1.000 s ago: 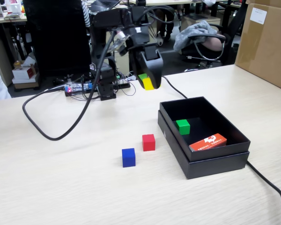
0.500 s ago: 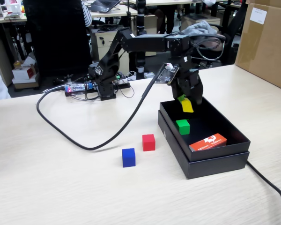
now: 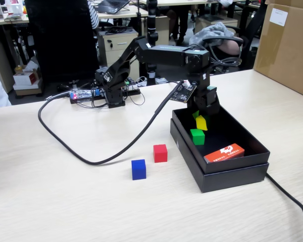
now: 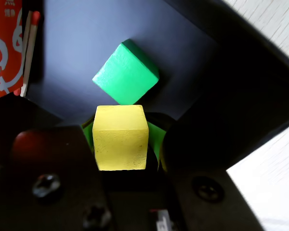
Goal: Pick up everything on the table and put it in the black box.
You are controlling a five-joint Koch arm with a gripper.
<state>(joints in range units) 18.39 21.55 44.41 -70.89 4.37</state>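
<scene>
1. At the lower left of the middle in the fixed view, the blue cube [image 3: 138, 169] sat on the table [image 3: 65, 201]. The red cube [image 3: 160, 153] sat just to its right, near the wall of the black box [image 3: 219, 179] but not touching it. Both were not yet picked up.

2. In the middle of the fixed view, the gripper [image 3: 200, 120] hung inside the black box, at its back left part. It gripped the yellow cube [image 3: 201, 122]. In the wrist view, the yellow cube [image 4: 120, 137] sat in the lower middle of the frame, pinched between the two dark fingers with green pads [image 4: 155, 140].

3. The green cube [image 4: 126, 72] lay on the box floor, just above the yellow one in the wrist view. The yellow cube looked like it was right by it. If the fingers let go there, the yellow cube might land on the green cube's edge, bounce or roll. I think the walls would keep it in the box.

4. At the upper left of the wrist view lay the orange-red card pack [image 4: 5, 45]. In the fixed view it leaned at the front left of the box, well away from the gripper.

5. If the arm went lower, the fingers could bump the green cube or hit the box wall and push the box.
</scene>
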